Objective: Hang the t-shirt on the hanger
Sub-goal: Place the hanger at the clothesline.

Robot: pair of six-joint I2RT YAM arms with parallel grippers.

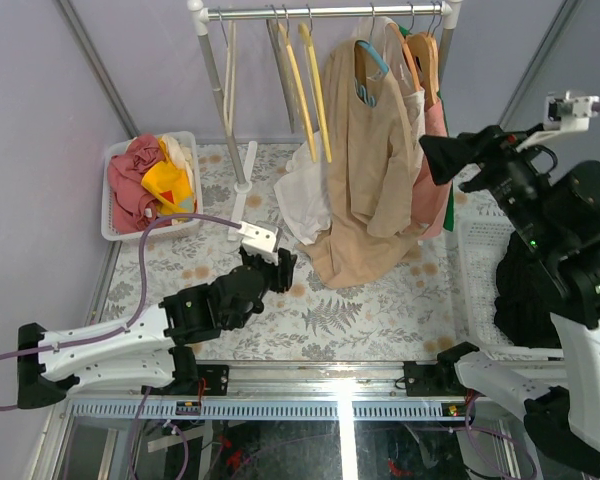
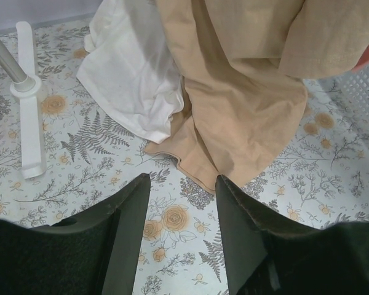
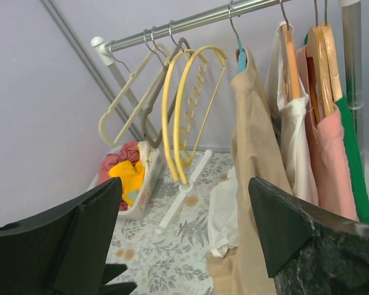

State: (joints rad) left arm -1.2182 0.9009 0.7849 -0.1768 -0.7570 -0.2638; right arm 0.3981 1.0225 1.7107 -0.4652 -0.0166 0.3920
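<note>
The tan t-shirt [image 1: 365,170] hangs on the light-blue hanger [image 1: 372,60] from the rail, its hem trailing on the floral table. It also shows in the left wrist view [image 2: 246,80] and the right wrist view [image 3: 253,184], with the blue hanger neck [image 3: 241,59] above it. My left gripper [image 1: 280,268] is open and empty, well above the table just short of the hem. My right gripper [image 1: 445,160] is open and empty, raised to the right of the shirt.
Yellow hangers [image 1: 308,85], cream ones [image 3: 126,101] and wooden ones [image 1: 425,55] hang on the silver rail [image 1: 320,12]. A white garment [image 1: 302,200] drapes beside the shirt, a pink top [image 1: 435,200] behind. A white basket [image 1: 120,200] of clothes stands left; another basket [image 1: 485,260] right.
</note>
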